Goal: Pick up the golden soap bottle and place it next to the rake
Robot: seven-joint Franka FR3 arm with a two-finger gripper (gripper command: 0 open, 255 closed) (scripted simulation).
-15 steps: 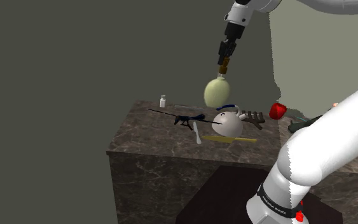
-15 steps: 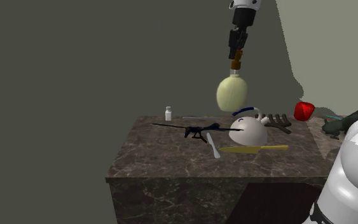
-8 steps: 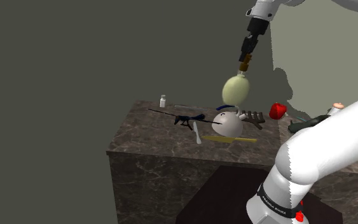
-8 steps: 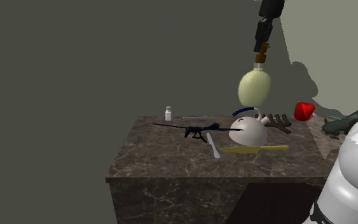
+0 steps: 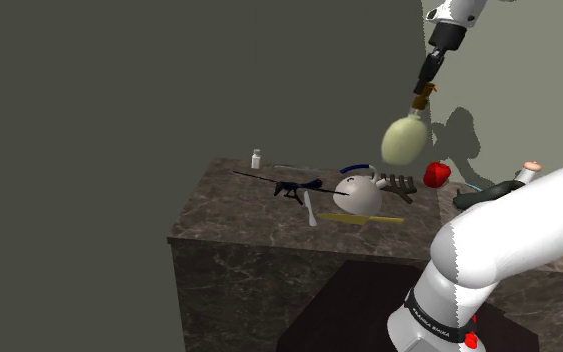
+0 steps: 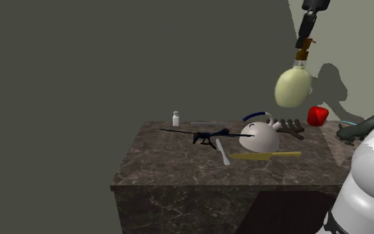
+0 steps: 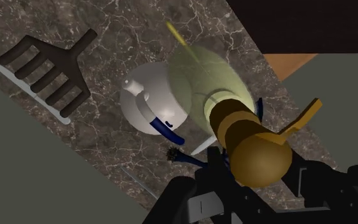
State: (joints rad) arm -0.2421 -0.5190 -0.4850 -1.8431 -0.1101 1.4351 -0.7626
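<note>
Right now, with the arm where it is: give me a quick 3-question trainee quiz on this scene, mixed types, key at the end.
1. True or false: the soap bottle stands on the counter.
2. The gripper clasps the bottle by: A) its brown pump top, B) its pale round body, C) nothing, it is open.
3. Fill in: in the shoulder view, the rake lies to the ___ of the white pot.
Key: 1 false, it hangs in the air from the gripper; 2 A; 3 right.
</note>
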